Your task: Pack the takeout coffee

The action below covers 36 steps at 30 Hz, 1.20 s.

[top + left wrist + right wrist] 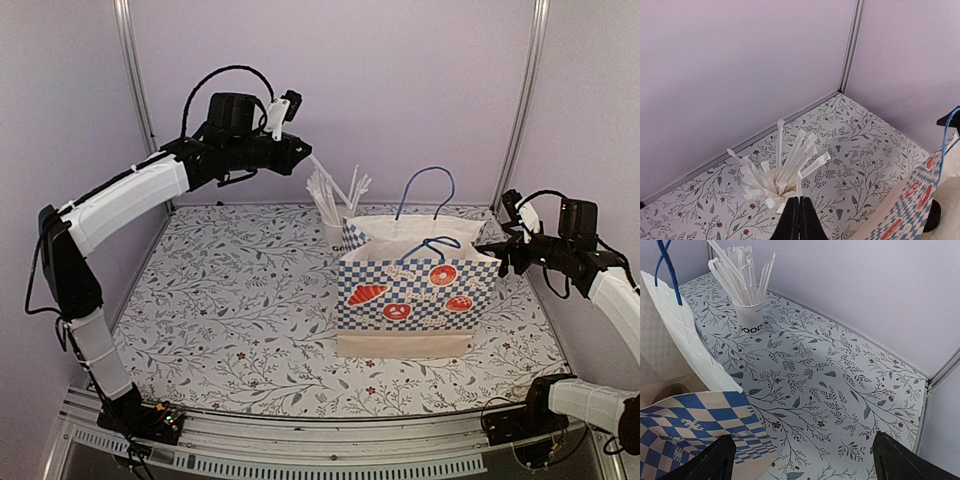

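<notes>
The takeout coffee with the black lid shows inside the bag in the left wrist view. My left gripper [303, 150] is raised above the table's back, shut on one white wrapped straw [322, 167]. In the left wrist view the straw [800, 184] sticks out from the closed fingertips [800, 216], above the white cup of straws [774, 172]. My right gripper [492, 246] is wide open and empty at the right edge of the blue-checked paper bag [420, 285]. In the right wrist view its fingers [715, 460] straddle the bag's corner [695, 425].
The straw cup [335, 215] stands just behind the bag's left corner and shows with dark lettering in the right wrist view [751, 320]. The bag stands open with blue handles [428, 180]; something brown [671, 390] lies inside. Walls close the back and sides.
</notes>
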Tool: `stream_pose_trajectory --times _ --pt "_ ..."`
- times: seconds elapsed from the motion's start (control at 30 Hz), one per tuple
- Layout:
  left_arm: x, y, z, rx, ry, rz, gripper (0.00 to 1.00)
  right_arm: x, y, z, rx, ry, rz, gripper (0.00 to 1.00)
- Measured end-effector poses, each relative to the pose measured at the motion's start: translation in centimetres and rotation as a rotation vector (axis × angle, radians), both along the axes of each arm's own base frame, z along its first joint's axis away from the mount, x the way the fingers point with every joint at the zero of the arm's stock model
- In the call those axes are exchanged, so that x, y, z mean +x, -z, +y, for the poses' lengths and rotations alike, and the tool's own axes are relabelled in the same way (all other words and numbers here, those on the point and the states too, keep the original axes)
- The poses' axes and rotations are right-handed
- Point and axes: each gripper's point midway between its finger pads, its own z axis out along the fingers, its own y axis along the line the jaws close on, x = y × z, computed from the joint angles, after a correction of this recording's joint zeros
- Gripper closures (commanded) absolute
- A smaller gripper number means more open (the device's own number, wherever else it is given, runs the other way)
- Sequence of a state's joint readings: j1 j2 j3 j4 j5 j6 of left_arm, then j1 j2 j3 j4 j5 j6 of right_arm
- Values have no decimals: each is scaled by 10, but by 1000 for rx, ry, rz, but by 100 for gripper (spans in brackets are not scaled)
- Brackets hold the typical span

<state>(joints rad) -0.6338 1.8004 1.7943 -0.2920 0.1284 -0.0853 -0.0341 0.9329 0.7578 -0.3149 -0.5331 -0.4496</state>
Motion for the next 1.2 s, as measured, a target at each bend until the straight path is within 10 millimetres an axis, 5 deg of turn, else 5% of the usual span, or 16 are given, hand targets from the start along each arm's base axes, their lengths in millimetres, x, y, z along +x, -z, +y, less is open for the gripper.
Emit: stream_pose_trajectory --times 0.27,0.47,0.77,0.93,1.07,1.2 --pt "-10 -27 8 16 -17 -16 98 0 1 0 0 -1 3 1" --pt "-38 -56 16 34 -20 -50 99 0 1 0 -3 -1 3 1" --pt "-94 -118 35 -17 14 -149 100 0 2 0 -3 -1 4 1" --pt "-145 -162 50 -94 106 -208 100 1 2 -1 -5 2 5 1" --pt "-179 -174 50 -134 228 -204 100 1 2 -1 -6 2 4 1" --pt "-208 -162 33 -130 377 -148 100 1 2 -1 -9 4 3 1"
